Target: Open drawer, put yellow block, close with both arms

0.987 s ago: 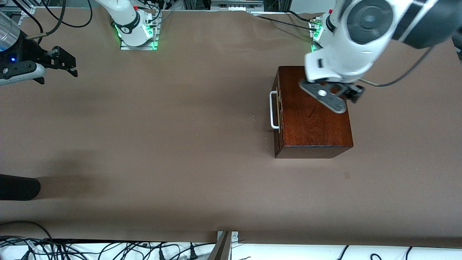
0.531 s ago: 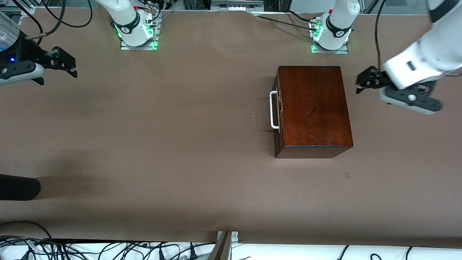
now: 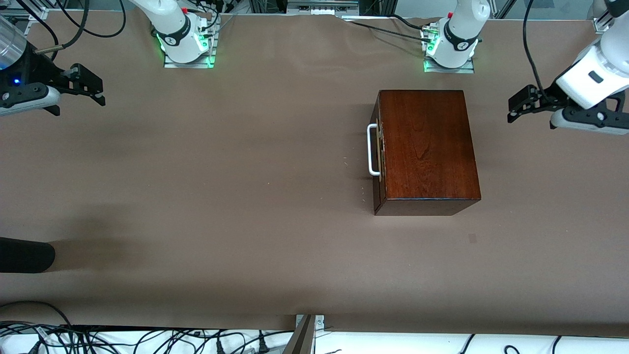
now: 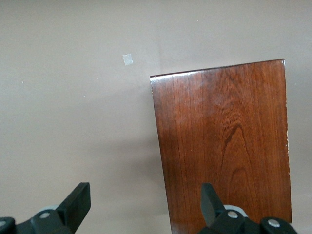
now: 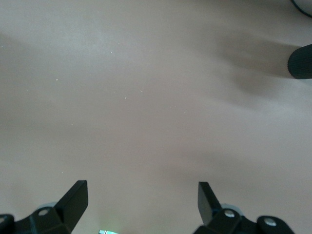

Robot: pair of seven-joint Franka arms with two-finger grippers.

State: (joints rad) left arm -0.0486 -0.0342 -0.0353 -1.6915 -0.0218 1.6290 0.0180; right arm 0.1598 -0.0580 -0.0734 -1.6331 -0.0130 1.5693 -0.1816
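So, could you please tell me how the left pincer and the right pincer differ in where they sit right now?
The left pincer hovers beside the wooden box, at the left arm's end of the table; the right pincer hovers at the right arm's end, with no box by it. The left wrist view shows the box top; the right wrist view shows mostly bare table. Both are open and empty.

arm shells: glossy white, rounded links
bases (image 3: 185,46): silver plates, green glow
grippers: matte black; left gripper (image 3: 516,107), right gripper (image 3: 96,91)
fingers (image 4: 78,202): black, wedge-shaped
knuckles by jaws: silver screws
cables: black, trailing
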